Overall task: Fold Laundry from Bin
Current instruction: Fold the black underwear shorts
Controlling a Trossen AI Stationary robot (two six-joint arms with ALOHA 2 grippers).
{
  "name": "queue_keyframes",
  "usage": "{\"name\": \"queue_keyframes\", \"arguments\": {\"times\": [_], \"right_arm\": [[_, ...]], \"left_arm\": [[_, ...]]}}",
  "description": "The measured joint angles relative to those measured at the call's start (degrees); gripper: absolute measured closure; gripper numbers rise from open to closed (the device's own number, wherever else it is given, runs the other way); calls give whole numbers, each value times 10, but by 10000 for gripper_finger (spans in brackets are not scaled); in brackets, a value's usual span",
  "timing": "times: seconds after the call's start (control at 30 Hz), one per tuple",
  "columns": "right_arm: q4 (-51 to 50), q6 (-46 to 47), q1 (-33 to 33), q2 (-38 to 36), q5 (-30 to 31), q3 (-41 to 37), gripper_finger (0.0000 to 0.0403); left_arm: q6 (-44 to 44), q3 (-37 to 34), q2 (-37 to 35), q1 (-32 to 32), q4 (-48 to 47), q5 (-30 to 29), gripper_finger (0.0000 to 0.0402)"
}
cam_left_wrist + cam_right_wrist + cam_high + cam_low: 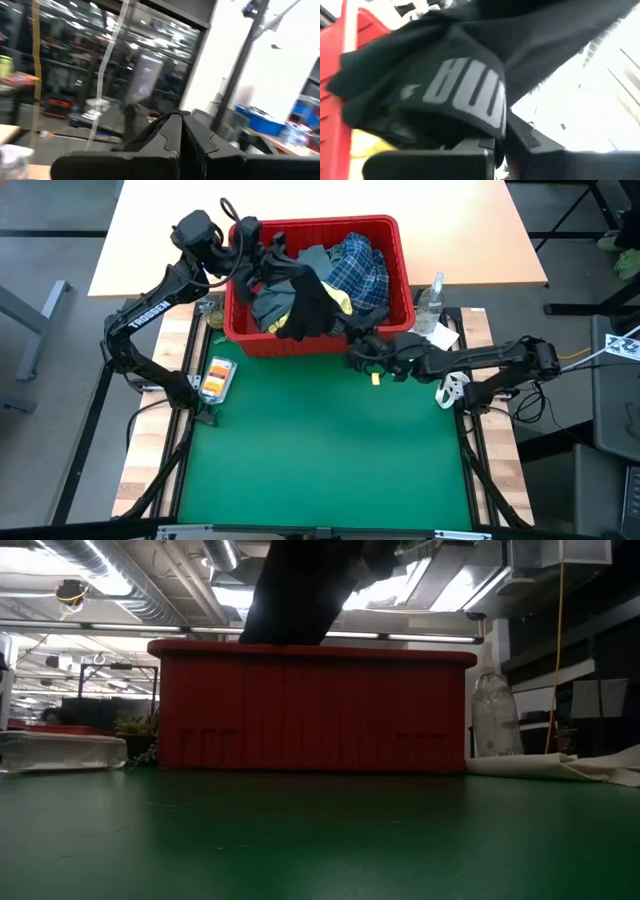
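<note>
The red bin (395, 240) stands at the far middle of the table, holding a blue-white plaid shirt (365, 265), a grey-blue garment (270, 305) and a bit of yellow cloth (343, 302). A black garment (310, 305) is raised over the bin and shows above its rim in the low view (300, 590). My left gripper (268, 262) is above the bin's left part, shut. My right gripper (358, 352) is at the bin's near right corner, shut on the garment's lower part. My left gripper is shut on the dark garment's upper end (285, 275), coming from the bin's left side. The wrist view shows only the closed fingers (170, 135) and some dark cloth, so which part of the garment it has does not show. The garment hangs down from it into the bin. My right gripper pinches the dark garment between its two fingers at the band with grey lettering (485, 120), which runs down to the fingers. The fingers come about level from the table's right. Above the fingers the cloth spreads up toward the left gripper, clear of the table.
A clear spray bottle (430, 300) and a white paper towel (440, 335) lie right of the bin. A clear packet with orange contents (217, 378) lies at the left edge of the green mat (320, 450), which stretches toward the near edge.
</note>
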Motion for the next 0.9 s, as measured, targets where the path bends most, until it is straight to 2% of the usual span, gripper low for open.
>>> {"name": "queue_keyframes", "arguments": {"times": [0.23, 0.47, 0.67, 0.77, 0.9], "right_arm": [[-89, 0, 11, -87, -2, 0, 396], [-120, -2, 50, -169, -22, 0, 399], [-166, 4, 87, -236, -26, 0, 397], [-216, 41, 108, -268, -26, 0, 399], [-317, 119, 133, -308, -37, 0, 397]], "left_arm": [[1, 0, -26, -1, -2, 40, 402], [2, 0, -29, -30, -28, 71, 402], [42, 0, -29, -76, -126, 80, 402], [77, 0, -30, -99, -189, 75, 402], [140, 0, -30, -140, -312, 0, 402]]}}
